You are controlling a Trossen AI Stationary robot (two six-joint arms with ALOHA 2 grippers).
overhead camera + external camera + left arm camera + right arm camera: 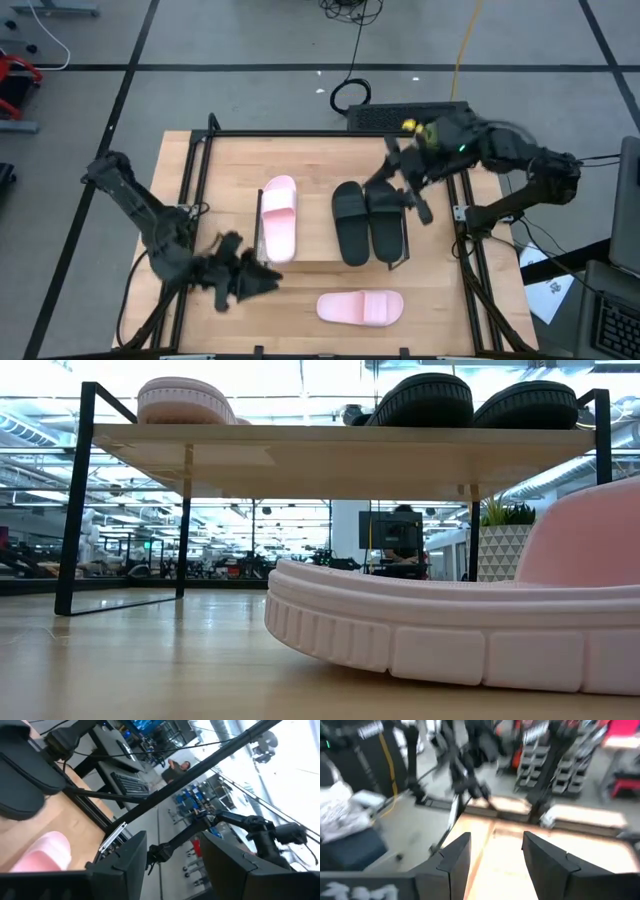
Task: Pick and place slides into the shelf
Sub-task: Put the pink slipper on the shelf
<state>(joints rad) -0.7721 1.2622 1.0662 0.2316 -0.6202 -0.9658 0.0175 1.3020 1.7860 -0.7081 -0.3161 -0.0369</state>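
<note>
The shelf [315, 240] stands mid-table. On its board top rest one pink slide [278, 218] and two black slides [350, 222] [385, 220], side by side, soles down. The low view shows the same slides [185, 400] [425, 400] [530, 405] on the shelf top [330, 450]. A second pink slide [360, 307] lies sole-down on the table in front of the shelf, filling the low view's foreground [450, 630]. My left gripper [262, 280] [172, 850] hovers open, left of that slide. My right gripper [412, 198] [495, 850] hangs open above the shelf's right end.
Black frame rails [200, 170] run along the table's edges. A dark speckled box and cables lie just past the far edge. Bare wood [230, 330] lies at the near left. A person [177, 767] shows far off in the room.
</note>
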